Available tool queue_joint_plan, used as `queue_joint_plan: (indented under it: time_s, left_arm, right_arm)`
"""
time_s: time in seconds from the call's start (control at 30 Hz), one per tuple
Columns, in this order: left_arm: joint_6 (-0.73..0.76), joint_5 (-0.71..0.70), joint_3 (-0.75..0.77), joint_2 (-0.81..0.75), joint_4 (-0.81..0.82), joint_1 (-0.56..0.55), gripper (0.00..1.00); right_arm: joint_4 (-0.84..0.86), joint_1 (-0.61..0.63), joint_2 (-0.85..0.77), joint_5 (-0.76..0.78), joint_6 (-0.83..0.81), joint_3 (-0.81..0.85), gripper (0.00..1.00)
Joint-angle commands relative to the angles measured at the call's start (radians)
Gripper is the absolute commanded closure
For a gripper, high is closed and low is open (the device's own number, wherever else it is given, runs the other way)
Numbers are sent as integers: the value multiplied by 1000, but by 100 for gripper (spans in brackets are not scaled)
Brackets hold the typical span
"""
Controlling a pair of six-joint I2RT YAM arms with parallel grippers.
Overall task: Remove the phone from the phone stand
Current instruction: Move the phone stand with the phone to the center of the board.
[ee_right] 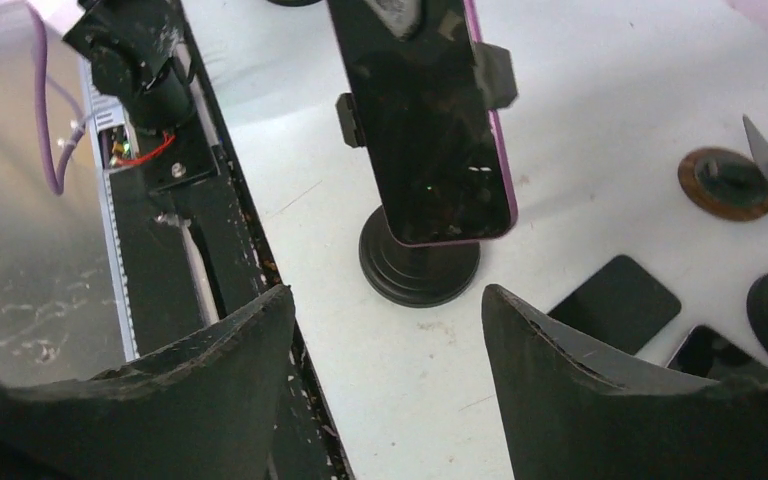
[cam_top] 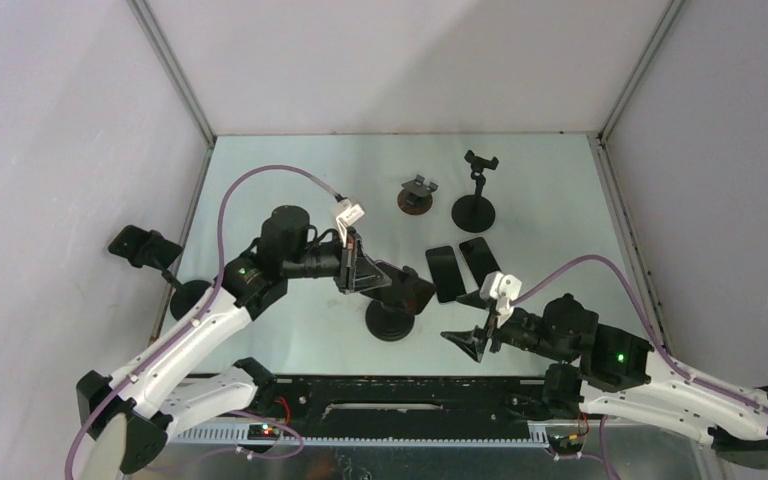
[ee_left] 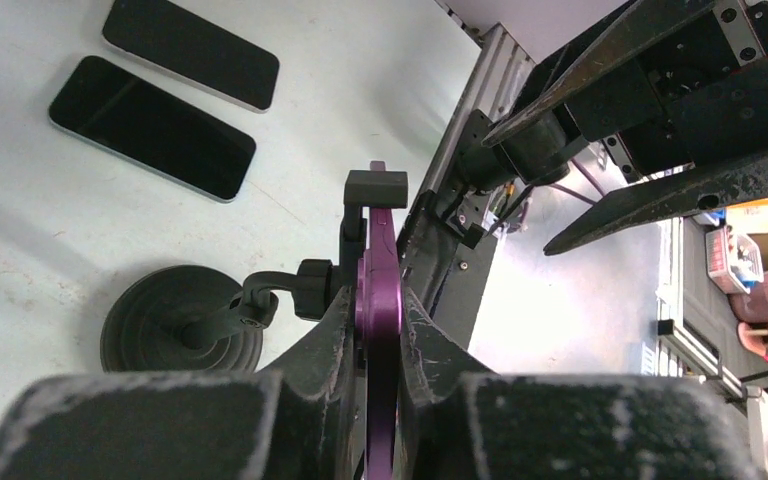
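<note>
Our left end effector [ee_left: 378, 318] is clamped on the purple phone [ee_right: 430, 130], which sits in the side clamp [ee_left: 376, 187] of the phone stand [ee_right: 418, 268]. Our right end effector [ee_right: 388, 300] hangs spread wide, touching nothing. With the base unbraced, we judge that a pull could tip or drag the stand. The phone could also slip free onto the counter [ee_right: 580, 120].

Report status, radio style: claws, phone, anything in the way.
Left claw shut on phone edge. Right claw open, apart. Phone clamped in stand. Nothing else blocking.
</note>
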Motion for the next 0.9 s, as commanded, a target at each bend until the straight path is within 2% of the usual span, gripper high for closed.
queue_joint_plan:
  time_s: [0.0,0.2,0.4,0.57,0.7,0.87]
  left_arm:
    - [30,49,53,-33,97,-45,100]
    - [94,24,71,-16,62,-115,100]
    - [87,-56,88,2,42,-140,100]
    - [-9,-193,95,5,68,-141,100]
    - [-114,-271,81,14,111,-143,100]
    - [-155,-409,103,22,17,-157,100]
  right_arm:
    - [56,50,8,-27,-149,-1,28]
    - [54,78,1,-95,-194,-1,28]
    - [54,106,0,-33,-210,-1,28]
    - [77,138,-5,63,-226,-1,28]
    - [116,178,28,90,-306,-1,28]
    - [215,223,79,175,-404,-1,26]
